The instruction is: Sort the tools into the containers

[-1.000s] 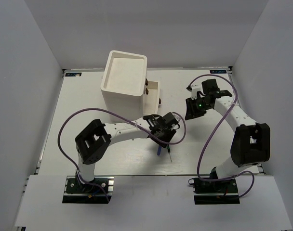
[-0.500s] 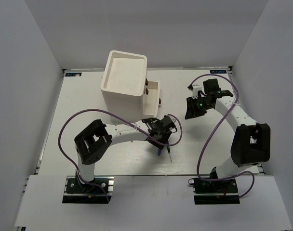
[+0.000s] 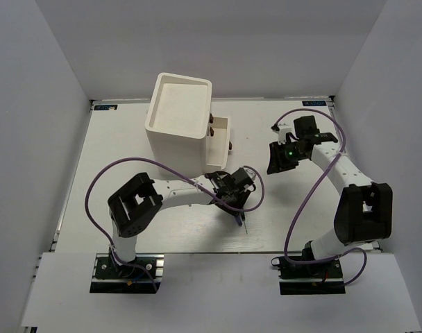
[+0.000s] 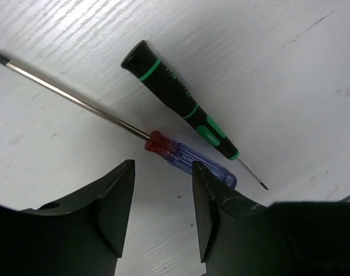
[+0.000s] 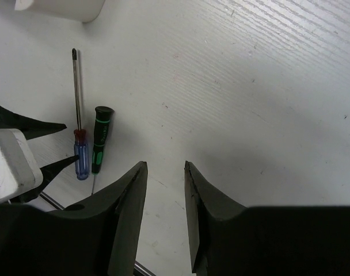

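A thin screwdriver with a clear blue handle, red collar and long shaft (image 4: pixel 189 160) lies on the white table beside a thin black screwdriver with green bands (image 4: pixel 181 102). My left gripper (image 4: pixel 163 168) is open and empty, low over the table, its fingertips just short of the blue handle. In the top view the left gripper (image 3: pixel 233 200) covers most of both tools. My right gripper (image 5: pixel 165 167) is open and empty above bare table; the blue screwdriver (image 5: pixel 81 161) and the black one (image 5: pixel 100 138) lie to its left. The right gripper (image 3: pixel 279 158) hangs right of the cabinet (image 3: pixel 180 114). No pliers or stubby screwdrivers show.
One white drawer (image 3: pixel 222 136) stands pulled out on the cabinet's right side, with dark knobs (image 3: pixel 212 130) beside it; its contents do not show. White walls enclose the table on three sides. Purple cables loop from both arms.
My left gripper has moved slightly right and toward the near edge, lower over the two screwdrivers, covering more of the blue handle. The right arm has barely shifted.
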